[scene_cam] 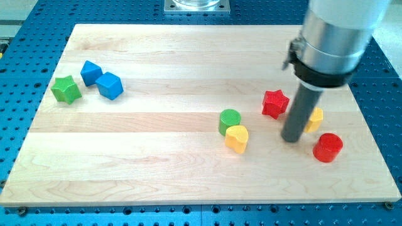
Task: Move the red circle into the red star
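Standing between the red star [275,103] and red circle [327,147], my tip [291,139] is touching neither, it seems; a yellow block [314,119] is half hidden behind the rod. Approach step: tip carrying nothing, needing to round the circle's lower-right, then push up-left.

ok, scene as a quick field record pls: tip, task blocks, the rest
tip: my tip, between red star and red circle
red star, up-left of tip
red circle, right of tip, apart from star
yellow block, partly hidden behind rod
centre pair: green cylinder touching yellow heart
view's left: green star, two blue blocks
surface: wooden board
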